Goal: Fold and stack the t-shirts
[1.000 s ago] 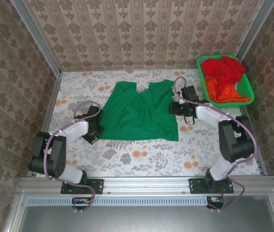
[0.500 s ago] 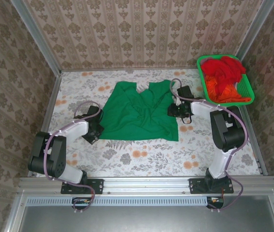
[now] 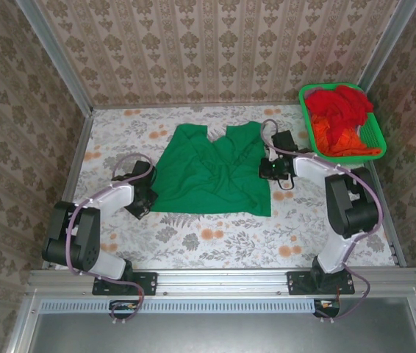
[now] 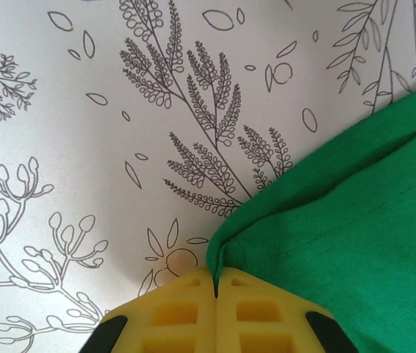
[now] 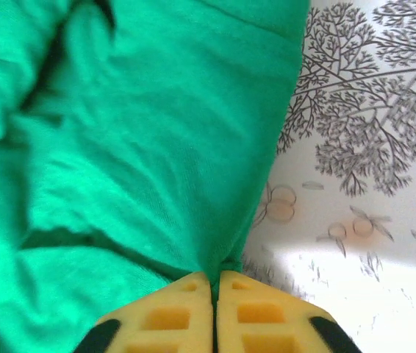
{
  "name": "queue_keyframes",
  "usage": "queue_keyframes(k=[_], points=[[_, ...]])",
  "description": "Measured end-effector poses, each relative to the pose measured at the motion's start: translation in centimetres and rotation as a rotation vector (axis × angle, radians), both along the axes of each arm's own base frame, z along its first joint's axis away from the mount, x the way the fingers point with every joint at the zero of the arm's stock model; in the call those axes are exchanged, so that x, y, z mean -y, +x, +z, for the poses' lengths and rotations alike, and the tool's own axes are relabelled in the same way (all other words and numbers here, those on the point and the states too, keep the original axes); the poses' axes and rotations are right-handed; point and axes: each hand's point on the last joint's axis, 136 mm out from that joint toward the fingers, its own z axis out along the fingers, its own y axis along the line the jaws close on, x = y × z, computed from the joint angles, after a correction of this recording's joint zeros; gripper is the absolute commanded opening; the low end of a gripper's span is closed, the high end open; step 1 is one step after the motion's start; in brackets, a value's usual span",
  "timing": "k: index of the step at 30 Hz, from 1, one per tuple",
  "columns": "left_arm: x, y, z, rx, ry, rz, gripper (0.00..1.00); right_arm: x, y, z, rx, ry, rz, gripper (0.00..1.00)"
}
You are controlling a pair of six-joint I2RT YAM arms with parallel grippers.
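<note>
This is a robot test cell dressed to look homely: the table (image 3: 193, 235) with its floral cover is boxed in on three sides by wallpapered panels (image 3: 215, 51) set in bare aluminium posts (image 3: 55, 59). Along the table's near edge runs an aluminium rail (image 3: 223, 279), with the left arm (image 3: 83, 228) and right arm (image 3: 351, 209) bolted to it. A green t-shirt (image 3: 208, 176) lies at the table's middle, and a green mesh basket (image 3: 375, 132) of red cloth sits at its far right corner.
</note>
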Motion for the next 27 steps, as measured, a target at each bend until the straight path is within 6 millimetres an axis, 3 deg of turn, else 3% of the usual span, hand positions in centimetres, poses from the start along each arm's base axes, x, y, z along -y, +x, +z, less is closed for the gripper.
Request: queue_keyframes(k=[1,4,13,18,23,27], points=[[0.0,0.0,0.0,0.002,-0.001,0.0,0.0,0.0,-0.3,0.8,0.02,0.004,0.006,0.0],[0.0,0.1,0.1,0.004,-0.001,0.0,0.0,0.1,-0.8,2.5,0.058,0.017,0.006,0.0],[0.0,0.1,0.1,0.005,-0.002,0.0,0.0,0.6,-4.0,4.3,0.091,0.032,0.015,0.0],[0.0,0.1,0.1,0.005,-0.002,0.0,0.0,0.9,-7.1,6.8,0.159,0.042,0.035,0.0],[0.0,0.1,0.1,0.005,-0.001,0.0,0.0,4.1,-10.9,8.9,0.205,0.007,-0.122,0.0],[0.0,0.1,0.1,0.004,0.001,-0.007,0.0,6.9,-14.4,8.7,0.187,0.01,-0.317,0.0]])
